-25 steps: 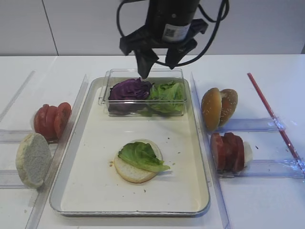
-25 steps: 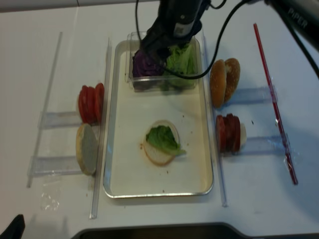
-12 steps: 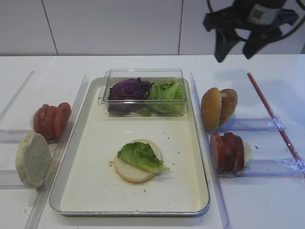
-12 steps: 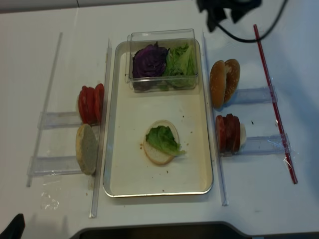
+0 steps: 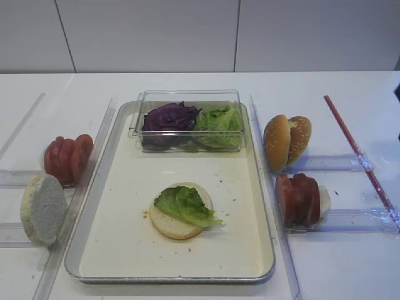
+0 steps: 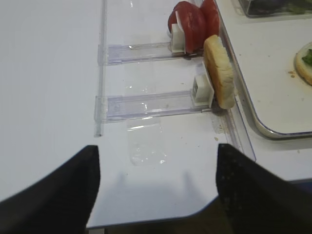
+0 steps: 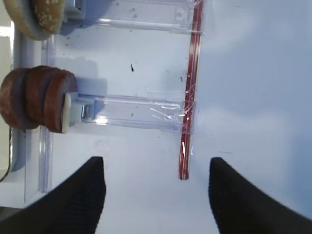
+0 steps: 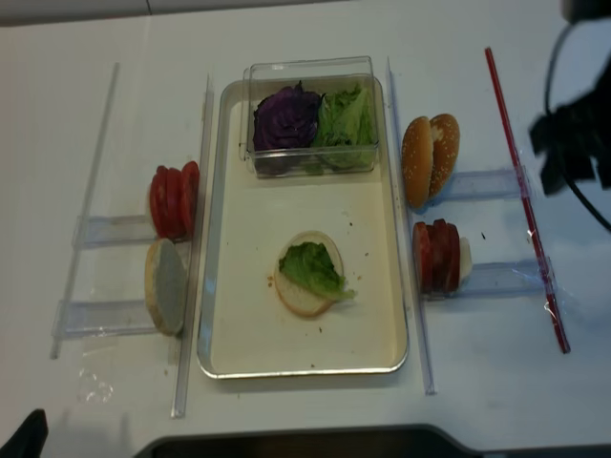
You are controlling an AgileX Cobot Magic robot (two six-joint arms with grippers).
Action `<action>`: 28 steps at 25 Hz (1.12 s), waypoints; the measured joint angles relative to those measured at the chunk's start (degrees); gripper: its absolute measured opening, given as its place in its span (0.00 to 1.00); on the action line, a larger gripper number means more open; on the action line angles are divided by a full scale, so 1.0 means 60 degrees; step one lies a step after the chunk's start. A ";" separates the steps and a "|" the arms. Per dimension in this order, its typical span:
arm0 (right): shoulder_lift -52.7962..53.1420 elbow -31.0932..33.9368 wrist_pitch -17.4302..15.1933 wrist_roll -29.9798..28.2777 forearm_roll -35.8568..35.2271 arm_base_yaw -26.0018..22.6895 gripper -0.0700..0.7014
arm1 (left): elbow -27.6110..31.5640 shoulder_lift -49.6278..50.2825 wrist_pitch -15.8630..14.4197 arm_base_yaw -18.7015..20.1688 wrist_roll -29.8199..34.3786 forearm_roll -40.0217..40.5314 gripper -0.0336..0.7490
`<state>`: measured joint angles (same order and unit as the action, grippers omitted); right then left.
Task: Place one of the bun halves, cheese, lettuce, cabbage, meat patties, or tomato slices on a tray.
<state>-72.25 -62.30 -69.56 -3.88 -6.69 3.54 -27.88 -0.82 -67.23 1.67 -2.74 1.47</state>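
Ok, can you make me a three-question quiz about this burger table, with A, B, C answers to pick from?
1. Where is the lettuce leaf that is out of the box?
A. on a bun half in the tray
B. on the tomato slices
C. on the bare table

2. How many bun halves stand in the holder right of the tray?
A. none
B. two
C. five

3. How is the right gripper?
A. shut on a bun
B. shut on the red stick
C. open and holding nothing

Answers:
1. A, the green leaf lies on the pale bun half on the tray's cream floor.
2. B, two sesame bun halves lean together there.
3. C, in the right wrist view its two dark fingers stand wide apart over bare table.
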 joint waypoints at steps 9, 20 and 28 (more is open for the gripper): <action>0.4528 0.2600 0.1073 0.0000 0.0063 -0.0056 0.72 | 0.0000 0.0000 0.0000 0.0000 0.0000 0.0000 0.69; 0.6986 0.4542 0.1352 0.0000 0.0189 -0.0056 0.71 | 0.0000 0.0000 0.0000 0.0000 0.0000 0.0000 0.69; 0.8181 0.5647 0.1334 0.0000 0.0208 -0.0056 0.70 | 0.0000 0.0000 0.0000 0.0000 0.0000 0.0000 0.69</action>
<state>-23.16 -28.42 -61.55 -3.88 -5.44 3.20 -27.88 -0.82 -67.23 1.67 -2.74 1.47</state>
